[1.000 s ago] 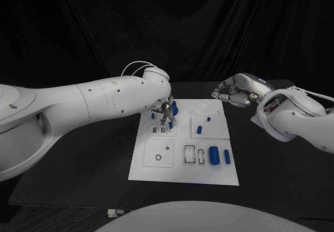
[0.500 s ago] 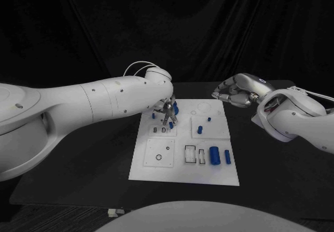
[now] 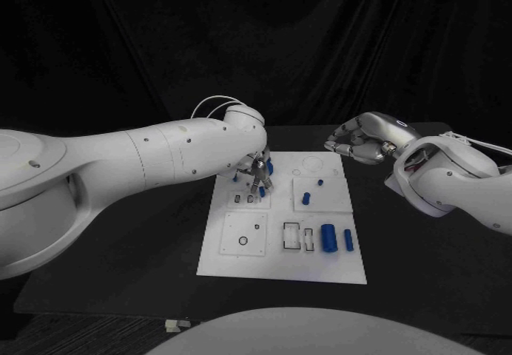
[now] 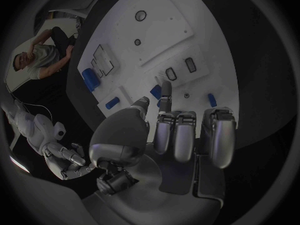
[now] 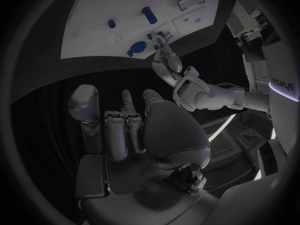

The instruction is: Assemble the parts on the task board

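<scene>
The white task board [image 3: 280, 255] lies in the middle of the black table. My left hand [image 3: 256, 171] hangs over its far left part, fingers pointing down. In the left wrist view the thumb and one finger [image 4: 165, 90] close round a small blue part [image 4: 155, 91] standing at the board [image 4: 156, 30], while the other fingers stay curled. That blue part [image 3: 263, 191] shows just under the hand. My right hand [image 3: 357, 140] hovers beyond the board's far right corner, fingers curled in on nothing. The right wrist view shows the left hand [image 5: 167, 57] at the board [image 5: 125, 5].
A thick blue cylinder [image 3: 328, 238] and a thin one [image 3: 348, 238] lie at the board's near right. Small blue parts [image 3: 306, 197] sit mid-board, and another [image 3: 268, 166] stands behind my left hand. Black-rimmed slots [image 3: 290, 235] mark the near middle.
My left hand's fingers have stayed closed around the small blue part, shifting slightly toward the far side. The right hand has stayed put.
</scene>
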Motion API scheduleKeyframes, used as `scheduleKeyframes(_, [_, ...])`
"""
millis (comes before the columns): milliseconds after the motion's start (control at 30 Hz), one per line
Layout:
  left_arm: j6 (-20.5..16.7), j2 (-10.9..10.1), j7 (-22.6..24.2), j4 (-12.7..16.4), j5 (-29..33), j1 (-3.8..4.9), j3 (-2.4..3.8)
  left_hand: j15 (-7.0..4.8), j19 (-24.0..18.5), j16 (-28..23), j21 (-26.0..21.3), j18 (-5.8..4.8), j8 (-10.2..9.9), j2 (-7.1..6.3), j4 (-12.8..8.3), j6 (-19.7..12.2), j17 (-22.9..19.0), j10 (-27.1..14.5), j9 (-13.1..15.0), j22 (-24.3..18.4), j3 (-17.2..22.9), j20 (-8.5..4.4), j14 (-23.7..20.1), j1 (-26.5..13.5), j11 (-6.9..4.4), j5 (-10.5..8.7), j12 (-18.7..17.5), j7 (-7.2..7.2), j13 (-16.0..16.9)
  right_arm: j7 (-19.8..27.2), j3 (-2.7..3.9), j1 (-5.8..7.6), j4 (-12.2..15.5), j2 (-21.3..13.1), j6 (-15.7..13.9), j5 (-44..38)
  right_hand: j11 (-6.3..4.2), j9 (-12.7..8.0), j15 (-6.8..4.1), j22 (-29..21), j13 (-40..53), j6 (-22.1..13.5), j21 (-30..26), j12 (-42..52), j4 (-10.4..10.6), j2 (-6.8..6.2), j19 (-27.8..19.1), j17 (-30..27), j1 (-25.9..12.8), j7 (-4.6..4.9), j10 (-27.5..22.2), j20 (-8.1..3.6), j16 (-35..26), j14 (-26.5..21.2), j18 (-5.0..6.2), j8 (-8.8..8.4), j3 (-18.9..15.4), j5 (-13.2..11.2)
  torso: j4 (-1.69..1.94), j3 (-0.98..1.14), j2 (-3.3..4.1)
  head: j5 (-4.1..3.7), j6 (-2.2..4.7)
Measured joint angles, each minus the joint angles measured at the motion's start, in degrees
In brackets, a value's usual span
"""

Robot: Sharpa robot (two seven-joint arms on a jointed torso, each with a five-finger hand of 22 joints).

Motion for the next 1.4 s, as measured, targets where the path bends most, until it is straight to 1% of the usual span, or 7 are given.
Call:
scheduleKeyframes(133, [0.25,0.24,0.07,-0.09,0.0,-0.12,0.0,0.0,0.21,0.0,0.0,0.0,-0.22,0.0,-0.07,0.0,0.0,0.0,0.12,0.0,0.39,-0.21,0.0,0.0,0.0,0.0,0.0,0.0,0.0,0.0,0.0,0.0,-0.04,0.0,0.0,0.0,0.0,0.0,0.0,0.0,0.0,0.2,-0.13,0.0,0.0,-0.19,0.0,0.0,0.19,0.21,0.0,0.0,0.0,0.0,0.0,0.0,0.0,0.0,0.0,-0.01,0.01,-0.02,-0.01])
scheduleKeyframes(500, [0.88,0.59,0.25,-0.64,0.0,-0.32,0.0,0.0,0.0,0.0,-0.25,0.0,-0.59,-0.02,-0.77,0.0,-0.01,0.0,0.48,-0.01,1.12,-0.42,0.0,0.02,0.0,0.24,-0.45,0.0,0.0,0.0,0.0,0.0,-0.15,0.08,0.0,0.0,0.0,-0.01,0.0,-0.01,0.01,0.21,-0.32,0.0,0.0,-0.23,0.0,0.0,0.23,0.21,0.0,0.0,0.0,0.0,0.0,0.0,0.0,0.0,0.01,-0.01,0.01,-0.3,-0.01])
scheduleKeyframes(600, [1.01,0.59,0.28,-0.85,0.0,-0.4,0.0,0.0,0.0,0.0,-0.24,0.0,-0.88,-0.3,-0.94,0.0,-0.01,0.0,0.57,-0.01,1.58,-0.42,0.0,0.3,0.0,0.24,-0.45,0.0,0.0,0.0,0.0,0.0,-0.15,0.07,0.0,0.0,0.0,0.0,0.0,-0.01,0.0,0.21,-0.32,0.0,0.0,-0.23,0.0,0.0,0.23,0.2,0.0,0.0,0.0,0.0,0.0,0.0,0.0,0.0,0.0,-0.01,0.01,-0.3,-0.01])
scheduleKeyframes(900, [1.14,0.78,0.38,-0.98,-0.01,-0.65,0.0,0.01,0.0,0.0,-0.45,0.0,-1.1,-0.3,-1.34,0.0,-0.01,0.0,0.74,-0.01,1.98,-0.42,0.0,0.3,0.01,0.24,-0.67,0.0,0.0,0.0,0.0,0.0,-0.28,0.13,0.0,0.0,0.0,-0.01,0.0,-0.01,0.01,0.21,-0.32,0.0,0.0,-0.23,0.0,0.0,0.23,0.2,0.0,0.0,0.0,0.0,0.0,0.0,0.0,0.0,0.01,-0.02,0.01,-0.14,-0.01])
scheduleKeyframes(1133, [1.13,0.85,0.48,-1.29,-0.01,-0.7,0.0,0.01,0.0,0.0,-0.66,0.0,-1.48,-0.83,-2.23,0.0,-0.02,0.0,1.03,-0.01,3.19,-0.41,0.0,0.84,0.01,1.1,-0.9,0.0,0.0,0.0,0.0,0.0,-0.28,0.11,0.02,0.0,0.0,0.05,0.0,-0.01,0.0,0.41,-0.32,0.0,0.0,-0.22,0.0,0.0,0.22,0.0,0.0,0.0,0.0,0.0,0.0,0.0,0.0,0.0,0.01,-0.02,0.01,-0.14,-0.01])
scheduleKeyframes(1267, [1.13,0.86,0.53,-1.4,-0.01,-0.73,0.0,0.01,0.0,0.0,-0.66,0.0,-1.48,-0.83,-2.12,-0.01,-0.01,0.0,1.1,-0.01,3.39,-0.41,0.0,0.84,0.01,1.11,-0.9,0.0,0.0,0.0,0.0,0.0,-0.28,0.08,0.02,0.0,0.0,0.04,0.0,0.03,0.01,0.41,-0.32,0.0,0.0,-0.23,0.0,0.0,0.22,0.0,0.0,0.0,0.0,0.0,0.0,0.0,0.0,0.0,0.01,-0.02,0.01,-0.15,-0.01])
scheduleKeyframes(1400, [1.12,0.87,0.58,-1.46,-0.01,-0.76,0.0,0.01,0.0,0.0,-0.66,0.0,-1.76,-0.59,-2.6,-0.39,-0.02,0.0,1.21,-0.01,3.87,-0.41,0.0,1.08,0.01,1.6,-1.13,0.06,0.0,0.0,0.0,0.0,-0.28,0.08,0.03,0.0,0.0,0.04,0.0,0.03,0.01,0.41,-0.34,0.0,0.0,-0.22,0.0,0.0,0.22,0.0,0.0,0.0,0.0,0.0,0.0,0.0,0.0,0.0,0.01,-0.02,0.01,-0.15,-0.01])
